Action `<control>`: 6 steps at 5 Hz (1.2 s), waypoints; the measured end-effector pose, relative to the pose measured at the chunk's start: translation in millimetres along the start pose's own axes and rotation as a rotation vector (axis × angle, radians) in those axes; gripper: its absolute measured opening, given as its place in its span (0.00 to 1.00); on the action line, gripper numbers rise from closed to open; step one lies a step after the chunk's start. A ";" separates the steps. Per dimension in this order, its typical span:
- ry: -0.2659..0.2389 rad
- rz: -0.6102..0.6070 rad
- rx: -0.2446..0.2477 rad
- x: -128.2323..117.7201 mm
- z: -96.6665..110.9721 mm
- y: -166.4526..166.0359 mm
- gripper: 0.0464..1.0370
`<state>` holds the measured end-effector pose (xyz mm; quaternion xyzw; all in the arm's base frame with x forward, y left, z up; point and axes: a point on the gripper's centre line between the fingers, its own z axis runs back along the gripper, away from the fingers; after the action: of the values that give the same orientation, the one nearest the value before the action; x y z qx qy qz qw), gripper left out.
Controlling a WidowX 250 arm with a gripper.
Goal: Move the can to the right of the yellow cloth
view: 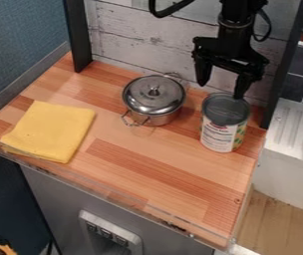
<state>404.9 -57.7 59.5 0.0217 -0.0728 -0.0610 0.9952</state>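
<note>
A clear plastic strip (pixel 131 199) runs along the near edge of the striped, reddish-brown wooden counter (pixel 161 167), slanting down from left to right. Bare wood stretches back from this strip to the can and the pot. The square, folded yellow cloth (pixel 51 130) lies flat at the left, its lowest corners close to the near edge. Farther back at the right stands the upright cylindrical can (pixel 219 132), with a grey metal top and a white, green and red label, near the counter's right edge. It is already well to the right of the cloth, with open wood and the pot's place between them. The round, lidded, shiny steel pot (pixel 154 97) sits behind that stretch, left of the can and apart from it, its loop handles pointing forward and back. The black two-finger gripper (pixel 221 91) hangs from the top edge, pointing down over the can's back part. Its jaws are spread wide with nothing between them; whether one touches the can's rim, I cannot tell. Whitewashed boards (pixel 137 37) rise behind.
</note>
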 end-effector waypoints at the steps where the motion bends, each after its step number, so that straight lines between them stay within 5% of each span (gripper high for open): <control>1: 0.004 -0.049 0.043 2.0 5.0 3.4 0.96; 4: 0.068 -0.109 0.005 1.2 12.8 -3.8 0.96; 6: 0.021 -0.084 -0.005 4.0 4.6 -5.5 0.96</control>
<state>407.6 -63.9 64.4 0.0229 -0.0612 -0.1026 0.9926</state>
